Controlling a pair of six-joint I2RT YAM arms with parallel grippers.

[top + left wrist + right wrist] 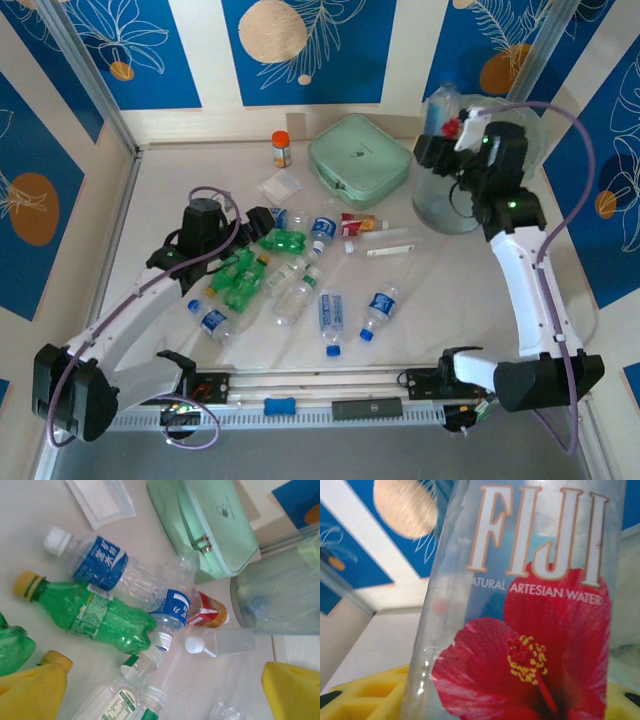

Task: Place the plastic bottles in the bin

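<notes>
Top external view: right fingers (365, 690) clamp a Fiji bottle (443, 105) over the bin (440, 205), far right; left fingers (35, 690), spread wide and empty, hover above bottles (290, 280) strewn across the desk (450, 290).

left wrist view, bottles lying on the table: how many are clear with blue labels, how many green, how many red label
clear bottles with blue labels: 2
green bottles: 2, one cut off at the left edge
red-label bottle: 1
total: 5
</notes>
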